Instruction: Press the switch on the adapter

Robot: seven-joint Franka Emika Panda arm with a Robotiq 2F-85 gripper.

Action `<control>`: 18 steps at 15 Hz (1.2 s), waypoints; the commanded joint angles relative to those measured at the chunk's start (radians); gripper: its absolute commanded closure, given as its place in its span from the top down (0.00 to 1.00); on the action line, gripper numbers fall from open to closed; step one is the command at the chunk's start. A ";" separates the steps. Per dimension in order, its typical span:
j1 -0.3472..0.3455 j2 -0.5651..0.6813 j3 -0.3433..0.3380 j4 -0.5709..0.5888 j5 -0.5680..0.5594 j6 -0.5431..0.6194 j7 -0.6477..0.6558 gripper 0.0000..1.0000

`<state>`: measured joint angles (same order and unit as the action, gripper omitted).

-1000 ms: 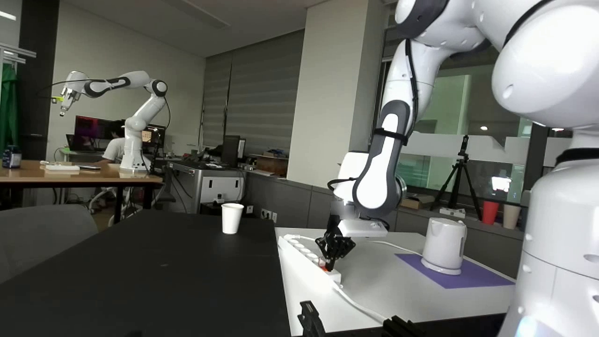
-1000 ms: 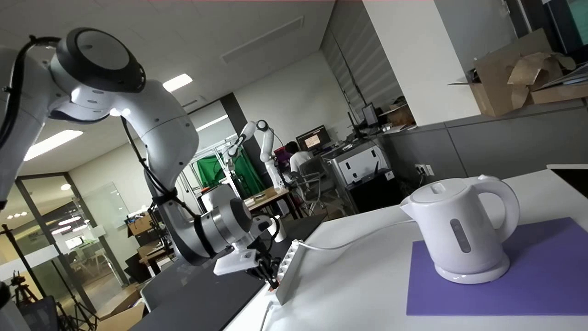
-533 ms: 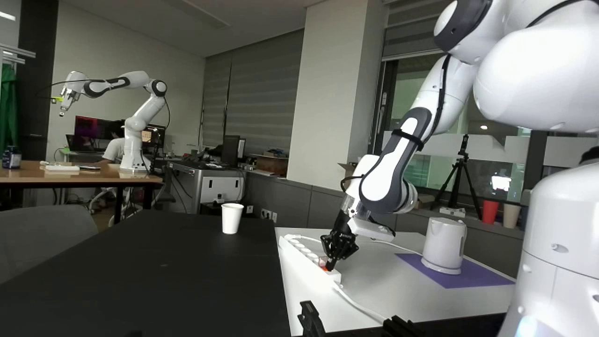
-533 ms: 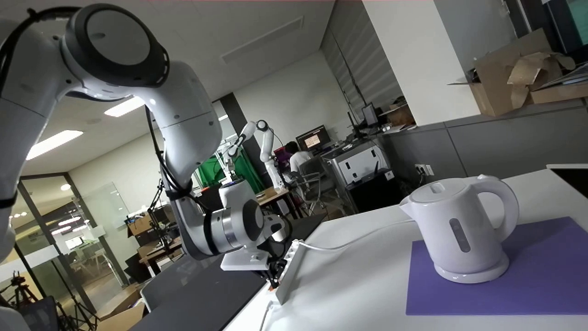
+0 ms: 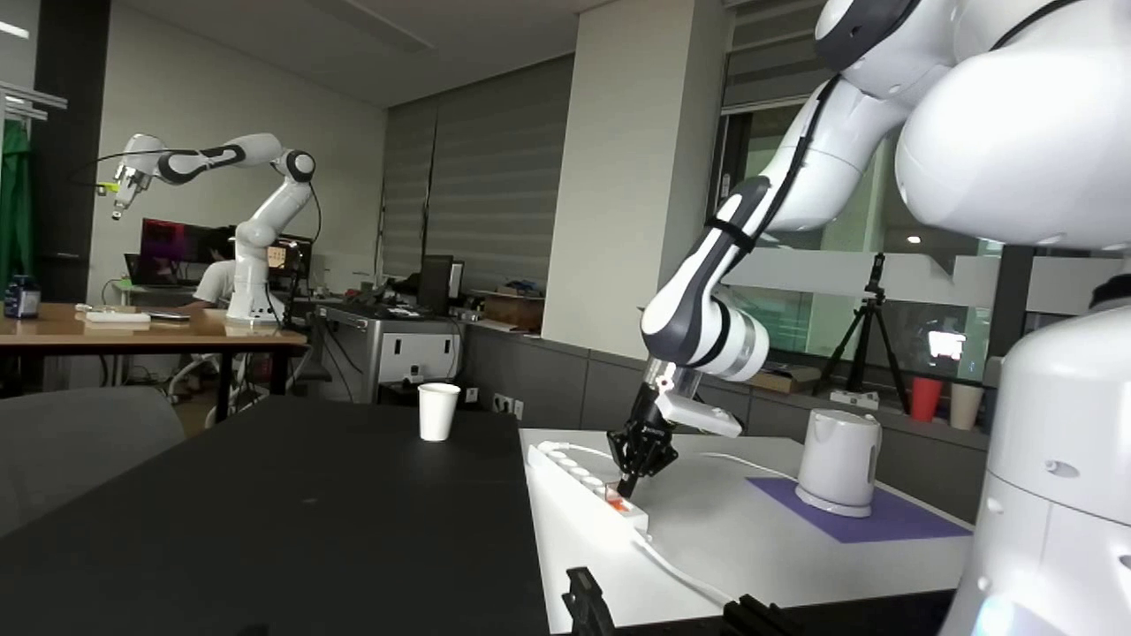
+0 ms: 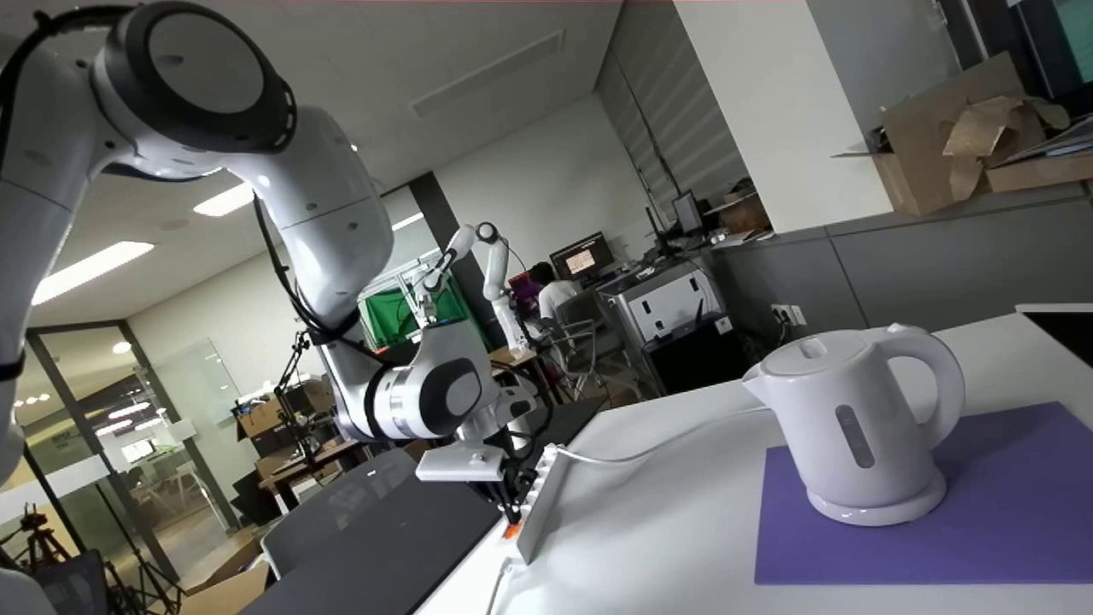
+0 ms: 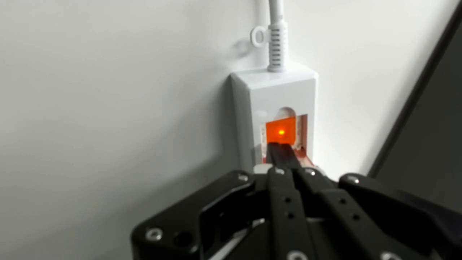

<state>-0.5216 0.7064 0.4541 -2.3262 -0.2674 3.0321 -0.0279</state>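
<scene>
Black tbl (image 5: 292, 512) beside white tbl (image 5: 751, 556). On white tbl: purple mat (image 6: 1016, 512) w/ white kettle (image 6: 845, 418) upright on it; pwr strip (image 7: 283, 94) nr edge by black tbl. Gripper (image 7: 283, 155) narrow, tips together, over strip's corded end. Orange switch (image 7: 280, 126) in that end, tips at its edge; can't tell if touching. Bright spot (image 7: 281, 132) on switch.

The adapter (image 7: 281, 94) is smooth plastic, its switch (image 7: 282, 129) translucent plastic. The tool (image 7: 284, 153) looks matt, studded with bright metal screws (image 7: 154, 234). The table (image 6: 657, 530) is smooth with a faint sheen, the kettle (image 6: 824, 418) glossy plastic, the mat (image 6: 965, 538) smooth and dull, a cup (image 5: 436, 413) paper-like, a box (image 6: 926, 128) cardboard.
</scene>
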 commanded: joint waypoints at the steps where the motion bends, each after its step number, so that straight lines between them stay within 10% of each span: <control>1: 0.121 -0.171 -0.052 -0.042 0.137 -0.077 -0.044 0.00; 9: 0.394 -0.333 -0.282 -0.046 0.214 -0.250 -0.058 0.00; 18: 0.508 -0.370 -0.451 -0.066 0.156 -0.320 -0.034 0.00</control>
<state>-0.0477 0.3794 0.0467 -2.3659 -0.0814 2.7387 -0.0838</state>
